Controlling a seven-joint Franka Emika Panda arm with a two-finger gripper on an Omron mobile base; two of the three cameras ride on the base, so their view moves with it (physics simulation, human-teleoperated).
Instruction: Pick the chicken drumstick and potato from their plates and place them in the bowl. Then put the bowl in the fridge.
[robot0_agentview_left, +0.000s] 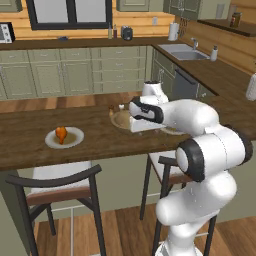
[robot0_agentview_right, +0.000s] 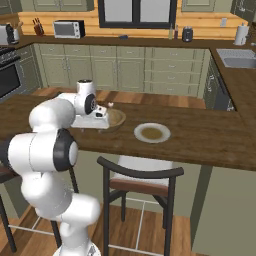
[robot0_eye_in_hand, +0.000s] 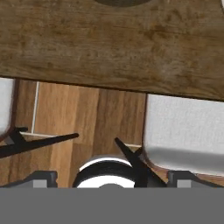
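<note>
Taking the wooden counter (robot0_agentview_left: 30, 145) as my landmark and working outward from its near edge: the chicken drumstick (robot0_agentview_left: 60, 133) lies on its plate (robot0_agentview_left: 50, 142) near that edge, not yet picked. The other plate (robot0_agentview_right: 161, 138) sits bare. Further in, at mid-counter, is the bowl (robot0_agentview_right: 117, 117), with a small tan lump at its rim that I judge to be the potato (robot0_agentview_left: 121, 106), so that half looks done. The drumstick and the fridge trip are left. My pincer (robot0_eye_in_hand: 112, 177) is spread wide and empty; my arm is folded low beside the bowl, the hand looking down past the counter's near edge at the floor.
</note>
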